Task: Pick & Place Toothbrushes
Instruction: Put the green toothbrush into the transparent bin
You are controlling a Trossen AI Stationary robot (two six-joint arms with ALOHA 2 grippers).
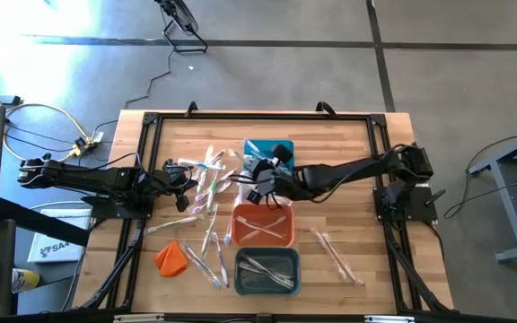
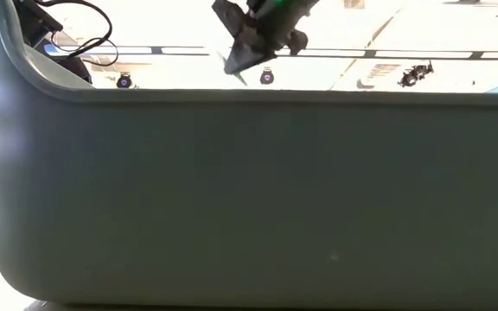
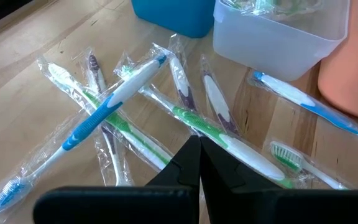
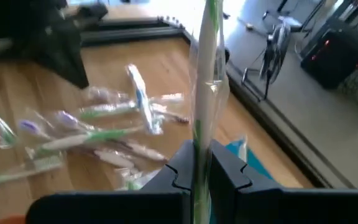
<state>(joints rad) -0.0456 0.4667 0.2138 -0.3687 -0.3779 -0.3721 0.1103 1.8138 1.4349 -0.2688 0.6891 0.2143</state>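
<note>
The right gripper hangs over the middle of the wooden table, just at the six o'clock side of the teal bin and above the orange bin's far rim, with its jaws pinching a wrapped green-and-white toothbrush that stands up straight out of the fingers in the right wrist view. In the low view that gripper shows dark at the top, above the wall of the grey bin that fills most of the picture. The left gripper sits low at about nine o'clock of the table centre, jaws pressed together and holding nothing, its tips poised just over a scatter of wrapped toothbrushes; a blue-and-white toothbrush lies crosswise on top of the green and purple ones. A clear bin stands just beyond that pile, between the teal bin and the orange bin. The orange bin, near the table centre toward six o'clock, holds a few crossed brushes, and the grey bin directly at its six o'clock holds several more. Two further brushes lie on the bare wood at about four o'clock, and an orange cloth lump rests at about seven o'clock.
</note>
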